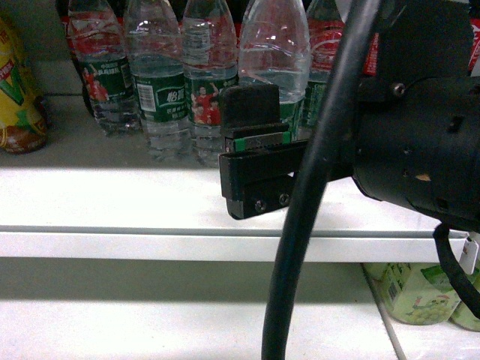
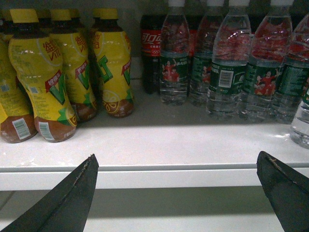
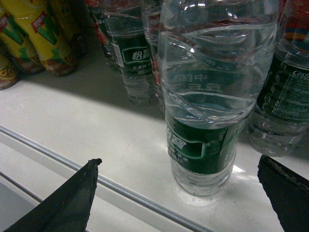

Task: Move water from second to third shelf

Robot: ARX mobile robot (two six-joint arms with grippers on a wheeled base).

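The right gripper [image 3: 178, 193] has its two dark fingers wide apart, one at the lower left and one at the lower right of the right wrist view, and nothing is between the tips yet. The water bottle [image 3: 212, 96] stands upright in the centre of that view, a little to the right of the middle, just beyond the finger tips and not touching them. It stands on the white shelf [image 3: 96, 125], in front of the other green-label bottles [image 3: 133, 58].

To do this step well, I judge the gripper should go straight forward until the green label [image 3: 198, 145] is between the fingers, then close on the lower body. It should stay centred, because the neighbour bottles stand close behind and on the right and could be pushed over.

In the head view the right gripper [image 1: 255, 154] sits in the middle of the frame, in front of the row of bottles [image 1: 202, 75].

The left gripper [image 2: 176, 169] is also open, its fingers at the lower corners of the left wrist view. It is in front of the shelf edge [image 2: 154, 169], well apart from the yellow drink bottles [image 2: 58, 72].
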